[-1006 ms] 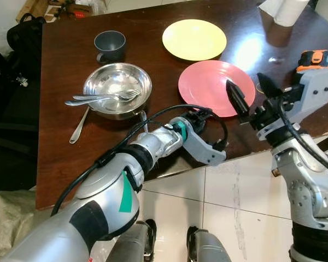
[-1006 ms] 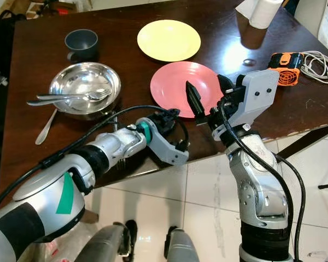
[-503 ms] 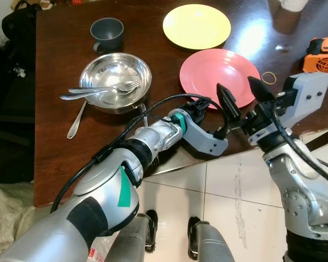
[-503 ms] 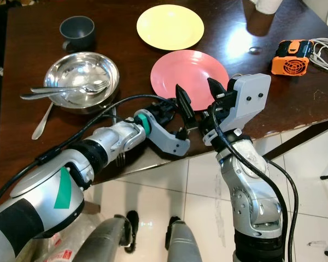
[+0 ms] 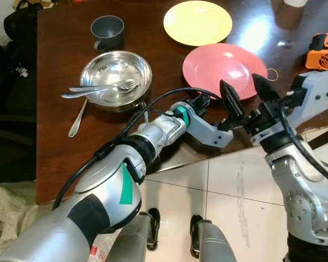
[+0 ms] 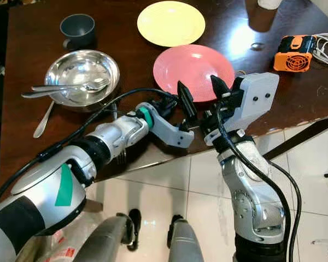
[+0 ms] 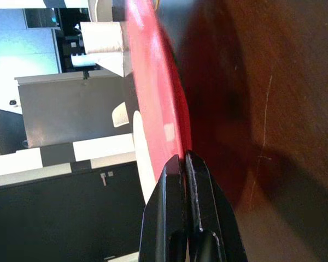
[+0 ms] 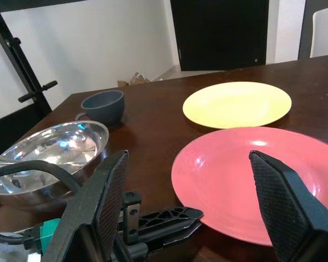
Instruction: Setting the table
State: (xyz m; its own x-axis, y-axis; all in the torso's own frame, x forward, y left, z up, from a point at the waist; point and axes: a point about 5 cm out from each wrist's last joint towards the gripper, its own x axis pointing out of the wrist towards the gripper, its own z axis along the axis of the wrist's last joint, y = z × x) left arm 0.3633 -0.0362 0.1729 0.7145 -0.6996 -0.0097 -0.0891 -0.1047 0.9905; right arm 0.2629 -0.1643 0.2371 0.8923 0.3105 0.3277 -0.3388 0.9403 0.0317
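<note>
A pink plate (image 5: 221,61) lies on the dark wooden table (image 5: 60,147) near its front edge. My left gripper (image 7: 184,159) is shut on the plate's near-left rim; the head view shows it at the table edge (image 5: 202,101). The right gripper (image 5: 246,93) hovers open just above the plate's near rim, both fingertips over the plate. Behind the pink plate lies a yellow plate (image 5: 197,22). To the left, a steel bowl (image 5: 116,79) holds a fork and a spoon, with a grey cup (image 5: 107,31) behind it.
A loose spoon (image 5: 78,117) lies left of the bowl and a fork (image 5: 144,113) sits beside my left forearm. An orange device (image 5: 323,50) and a rubber band (image 5: 271,75) are at the right. White tiled floor (image 5: 229,218) lies below the table edge.
The camera has shifted a little. My right gripper shifted slightly, staying over the pink plate's near rim. The left gripper stays on the rim.
</note>
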